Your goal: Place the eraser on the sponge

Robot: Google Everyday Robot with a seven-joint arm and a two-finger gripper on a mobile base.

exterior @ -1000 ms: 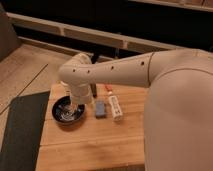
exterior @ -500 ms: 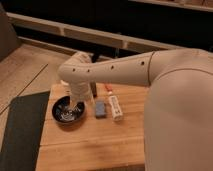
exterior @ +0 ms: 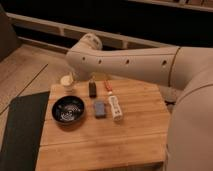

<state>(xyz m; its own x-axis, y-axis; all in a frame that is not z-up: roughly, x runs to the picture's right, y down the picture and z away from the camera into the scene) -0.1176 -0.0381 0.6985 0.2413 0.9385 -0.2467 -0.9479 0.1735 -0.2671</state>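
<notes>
The eraser [exterior: 92, 89], a small black block, rests on the wooden table [exterior: 135, 130] near its back edge, below my arm. The sponge [exterior: 99, 108], a flat blue-grey pad, lies just in front of the eraser and apart from it. My big white forearm crosses the view above the table and hides most of the gripper [exterior: 92, 79]. Only a pale tip of it shows, above and to the left of the eraser. I cannot tell whether it touches the eraser.
A black bowl [exterior: 68, 110] sits left of the sponge. A white tube with a red end [exterior: 115, 106] lies right of it. A pale cup [exterior: 67, 82] stands at the back left corner. A dark mat [exterior: 20, 130] covers the floor on the left.
My arm has risen away from the table, uncovering the eraser and the back of the table. The bowl, the sponge and the tube have not moved.
</notes>
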